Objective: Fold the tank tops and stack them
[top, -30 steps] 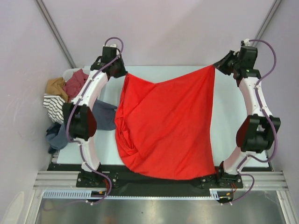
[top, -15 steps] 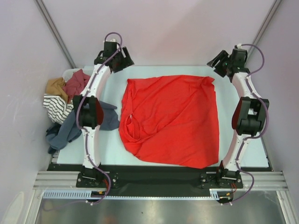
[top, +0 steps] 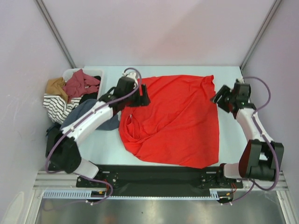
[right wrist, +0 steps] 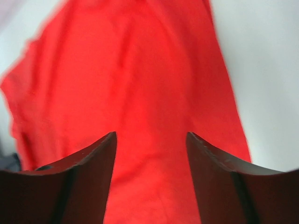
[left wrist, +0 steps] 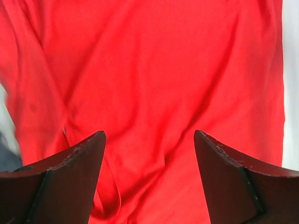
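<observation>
A large bright red tank top (top: 175, 121) lies spread on the pale table, wrinkled and bunched along its left side. My left gripper (top: 141, 98) hovers over its upper left part, jaws wide open with only red cloth (left wrist: 154, 84) below them (left wrist: 148, 133). My right gripper (top: 218, 100) is at the top's upper right edge, also open and holding nothing, and the red cloth (right wrist: 135, 79) fills the view beneath it (right wrist: 151, 133). A navy tank top is not clearly identifiable.
A white basket (top: 70, 73) at the far left holds a heap of clothes: tan, maroon and striped (top: 55, 106). A slate-blue garment (top: 108, 122) spills from it onto the table under the left arm. Bare table (top: 233, 135) shows right of the red top.
Both grippers opened and let go of the red top's far corners. It dropped flat onto the table. Both arms then drew back toward me, lower over the cloth.
</observation>
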Motion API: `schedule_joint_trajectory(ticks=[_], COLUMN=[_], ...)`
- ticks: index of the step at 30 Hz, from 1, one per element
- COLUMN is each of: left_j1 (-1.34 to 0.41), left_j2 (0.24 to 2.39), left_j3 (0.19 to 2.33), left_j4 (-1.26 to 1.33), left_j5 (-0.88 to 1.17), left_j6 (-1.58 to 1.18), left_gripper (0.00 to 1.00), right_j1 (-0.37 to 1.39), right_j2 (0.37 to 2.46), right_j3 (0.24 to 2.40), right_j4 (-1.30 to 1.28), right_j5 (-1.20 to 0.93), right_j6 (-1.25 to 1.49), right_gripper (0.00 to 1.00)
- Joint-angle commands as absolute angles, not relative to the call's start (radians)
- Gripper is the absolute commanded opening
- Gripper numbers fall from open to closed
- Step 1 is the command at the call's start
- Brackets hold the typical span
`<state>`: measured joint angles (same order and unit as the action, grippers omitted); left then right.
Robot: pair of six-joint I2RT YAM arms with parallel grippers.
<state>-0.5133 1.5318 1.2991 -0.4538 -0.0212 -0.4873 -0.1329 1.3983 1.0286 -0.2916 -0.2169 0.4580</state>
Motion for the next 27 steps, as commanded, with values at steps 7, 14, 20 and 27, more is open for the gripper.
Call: schedule_joint_trajectory(ticks=[7, 14, 20, 27], left_j1=[-0.497, -0.497, -0.497, -0.495], left_j2=[1.324, 1.322, 1.307, 1.282], left_j3=[0.962, 0.91, 0.888, 0.874], left_j4=[-0.273, -0.249, -0.235, -0.236], left_j5=[-0.06, -0.035, -0.008, -0.012], left_j6=[-0.522, -0.518, -0.514, -0.508], left_gripper=[0.81, 0.81, 0.81, 0.82], right_j1=[-0.129, -0.127, -0.107, -0.087], right_j2=[1.262, 1.393, 1.512, 1.568], right_j3=[0.77, 0.81, 0.844, 0.841], right_j4=[-0.315, -0.292, -0.265, -0.242], right_j5=[0.046, 0.1, 0.15, 0.164], right_j6=[0.476, 0.5, 0.514, 0.526], right_gripper=[0.55, 0.55, 0.54, 0.21])
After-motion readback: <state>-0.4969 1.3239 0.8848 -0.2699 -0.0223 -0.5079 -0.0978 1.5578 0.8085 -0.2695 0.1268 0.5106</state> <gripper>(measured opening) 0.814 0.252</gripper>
